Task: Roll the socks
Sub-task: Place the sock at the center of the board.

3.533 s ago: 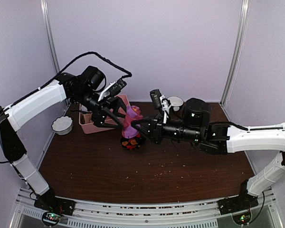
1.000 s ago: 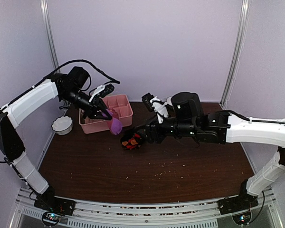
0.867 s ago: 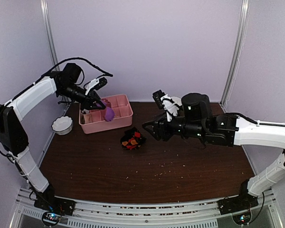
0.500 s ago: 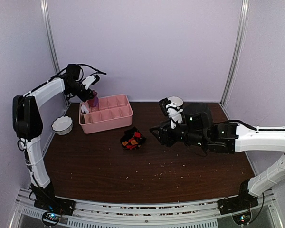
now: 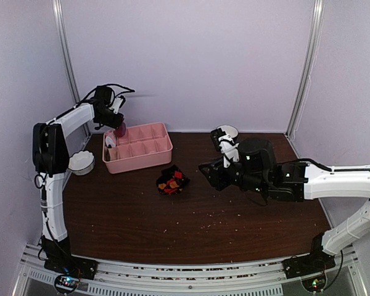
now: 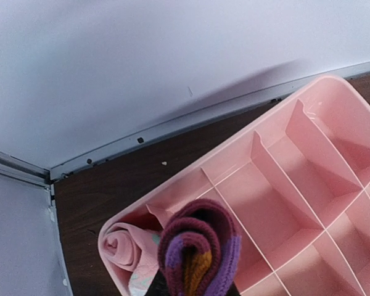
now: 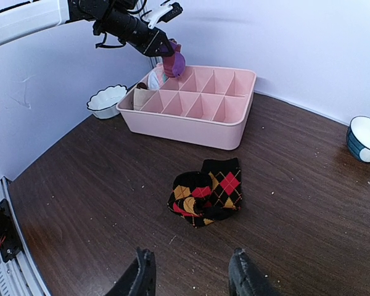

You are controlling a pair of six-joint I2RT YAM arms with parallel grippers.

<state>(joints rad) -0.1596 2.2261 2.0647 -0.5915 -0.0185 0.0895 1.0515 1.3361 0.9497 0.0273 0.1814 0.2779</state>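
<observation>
A rolled magenta and purple sock (image 6: 197,253) hangs over the far left corner of the pink tray (image 6: 277,157), and my left gripper (image 5: 118,125) is shut on it. The right wrist view shows the same sock (image 7: 174,63) just above the tray (image 7: 191,128). A rolled pale pink sock (image 6: 118,245) lies in the corner compartment below. Black argyle socks (image 5: 171,180) lie bunched in a loose heap on the brown table, also seen in the right wrist view (image 7: 208,191). My right gripper (image 7: 191,277) is open and empty, a short way back from them.
A white bowl (image 5: 81,161) stands left of the tray (image 5: 139,161). A blue and white bowl (image 5: 228,131) stands at the back, behind the right arm. Crumbs speckle the table. Walls close in on the left and the back.
The left arm carried the rolled sock from beside the argyle socks to the tray's far left corner. The right gripper backed off to the right and its jaws opened somewhat.
</observation>
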